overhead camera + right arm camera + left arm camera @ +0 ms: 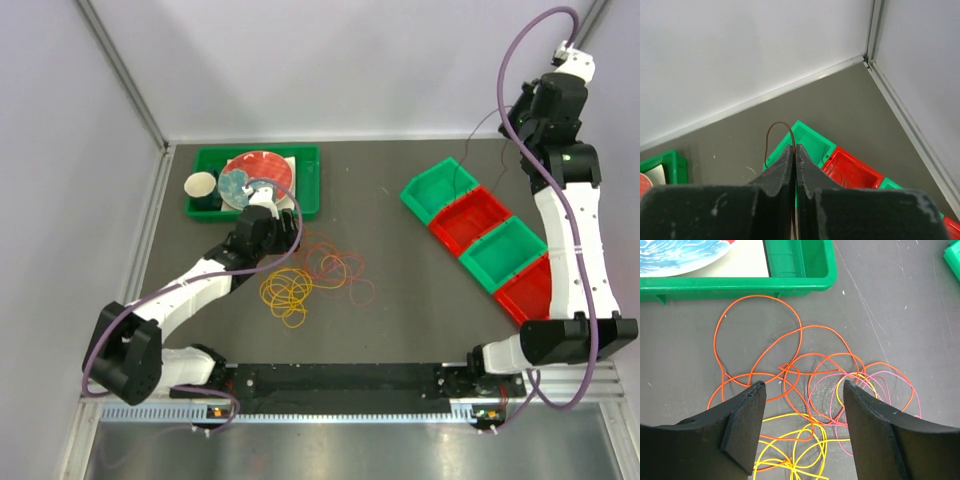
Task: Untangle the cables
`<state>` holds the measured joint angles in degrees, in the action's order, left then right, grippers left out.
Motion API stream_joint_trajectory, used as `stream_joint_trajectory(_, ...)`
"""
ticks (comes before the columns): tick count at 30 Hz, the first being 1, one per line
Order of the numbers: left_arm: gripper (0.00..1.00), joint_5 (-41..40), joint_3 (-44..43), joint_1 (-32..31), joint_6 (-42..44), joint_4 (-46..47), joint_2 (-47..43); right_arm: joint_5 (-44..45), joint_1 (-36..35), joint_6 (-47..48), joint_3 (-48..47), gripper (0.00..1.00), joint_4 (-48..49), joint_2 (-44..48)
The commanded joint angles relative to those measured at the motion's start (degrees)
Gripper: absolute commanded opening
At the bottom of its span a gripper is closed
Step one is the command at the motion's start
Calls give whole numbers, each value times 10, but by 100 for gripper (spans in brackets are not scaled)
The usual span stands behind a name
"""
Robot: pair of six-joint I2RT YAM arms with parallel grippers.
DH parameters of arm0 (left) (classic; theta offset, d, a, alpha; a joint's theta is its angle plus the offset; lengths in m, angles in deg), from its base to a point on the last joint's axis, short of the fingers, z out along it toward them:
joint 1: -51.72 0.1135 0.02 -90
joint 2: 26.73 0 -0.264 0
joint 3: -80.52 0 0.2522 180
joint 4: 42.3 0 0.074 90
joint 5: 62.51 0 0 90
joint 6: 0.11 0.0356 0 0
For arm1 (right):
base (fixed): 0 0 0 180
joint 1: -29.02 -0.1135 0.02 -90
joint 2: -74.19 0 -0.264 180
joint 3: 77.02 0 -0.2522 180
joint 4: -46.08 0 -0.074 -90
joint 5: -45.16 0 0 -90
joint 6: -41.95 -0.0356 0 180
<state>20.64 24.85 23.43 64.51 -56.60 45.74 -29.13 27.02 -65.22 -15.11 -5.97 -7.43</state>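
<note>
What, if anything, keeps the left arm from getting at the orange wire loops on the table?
Nothing visible; it probably can. The left arm hangs right over the orange loops, jaws open and empty. The yellow loops tangle with them, so it may lift both.

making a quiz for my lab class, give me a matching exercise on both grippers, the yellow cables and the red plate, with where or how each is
1 left gripper
2 right gripper
3 yellow cables
4 red plate

a in the green tray
b open, pointed at the orange cables
c loose on the table
d shut on a thin dark cable

Pairs: 1-b, 2-d, 3-c, 4-a
</note>
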Motion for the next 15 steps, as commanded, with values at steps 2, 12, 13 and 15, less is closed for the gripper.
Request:
stream_joint_trajectory(2,68,6,-19,-2,-5,9,-14,-48,36,-7,84,0,112,-5)
stream_joint_trajectory(12,68,10,-25,-2,-3,9,-6,-61,67,-20,4,0,66,-71)
stream_joint_trajectory(13,68,11,-26,-2,-3,10,-2,-66,67,-22,-3,0,53,-67)
stream_joint_trajectory(15,68,17,-31,-2,-4,11,1,-68,67,-24,-10,0,49,-47)
